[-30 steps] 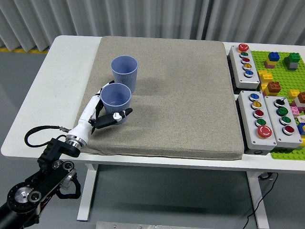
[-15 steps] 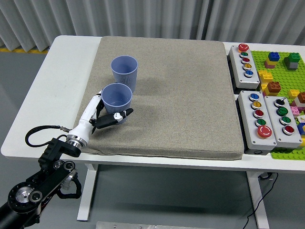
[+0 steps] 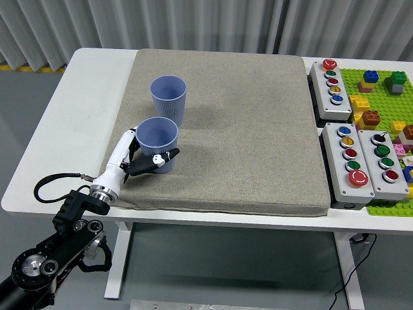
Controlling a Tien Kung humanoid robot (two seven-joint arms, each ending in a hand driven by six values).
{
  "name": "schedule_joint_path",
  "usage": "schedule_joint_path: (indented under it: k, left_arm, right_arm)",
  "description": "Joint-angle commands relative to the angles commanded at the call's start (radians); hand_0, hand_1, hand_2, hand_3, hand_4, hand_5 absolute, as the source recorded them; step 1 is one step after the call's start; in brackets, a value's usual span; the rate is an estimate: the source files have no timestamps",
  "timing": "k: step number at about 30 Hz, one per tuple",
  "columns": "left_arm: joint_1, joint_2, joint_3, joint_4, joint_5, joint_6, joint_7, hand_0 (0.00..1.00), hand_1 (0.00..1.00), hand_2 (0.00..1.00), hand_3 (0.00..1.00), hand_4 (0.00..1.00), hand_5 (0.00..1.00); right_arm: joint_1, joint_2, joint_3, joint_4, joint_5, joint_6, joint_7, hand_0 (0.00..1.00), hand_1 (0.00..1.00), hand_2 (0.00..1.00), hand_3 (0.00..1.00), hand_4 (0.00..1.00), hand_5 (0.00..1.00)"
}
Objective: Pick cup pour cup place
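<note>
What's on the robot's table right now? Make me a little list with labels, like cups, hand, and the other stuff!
surface: grey mat on the white table
near cup: blue cup, upright, held by the left hand
far cup: second blue cup, upright, standing free just behind the held one
cup contents: both look empty
left hand: fingers wrapped round the near cup's side
right hand: not in view
right side: three button boxes and a green brick board with coloured bricks
person: none seen
</note>
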Motion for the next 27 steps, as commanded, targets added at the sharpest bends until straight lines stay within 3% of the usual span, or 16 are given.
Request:
schedule_joint_path:
  k: [9,14,20,27]
  left_arm:
    - [0.001,0.004,-0.008,-0.02,0.015,0.011,-0.002,0.687,0.555,0.502,0.513,0.904,0.269]
    - [0.003,0.019,-0.053,-0.066,0.084,0.005,0.02,0.683,0.555,0.505,0.511,0.895,0.251]
    - [-0.055,0.098,-0.087,-0.101,0.124,-0.017,0.054,0.667,0.541,0.502,0.509,0.889,0.243]
    - [-0.161,0.194,-0.082,-0.074,0.114,-0.034,0.071,0.652,0.534,0.501,0.508,0.894,0.246]
  right_arm:
    - [0.003,0.0,-0.003,0.0,0.002,0.0,0.001,0.643,0.6,0.507,0.577,0.002,0.002]
    - [0.002,-0.001,-0.003,-0.001,0.005,-0.003,0.001,0.643,0.6,0.507,0.577,0.002,0.002]
    - [0.002,-0.007,-0.005,-0.002,0.014,-0.005,0.008,0.644,0.6,0.507,0.577,0.002,0.002]
    - [0.007,-0.011,-0.009,-0.002,0.022,-0.008,0.008,0.644,0.6,0.507,0.578,0.002,0.002]
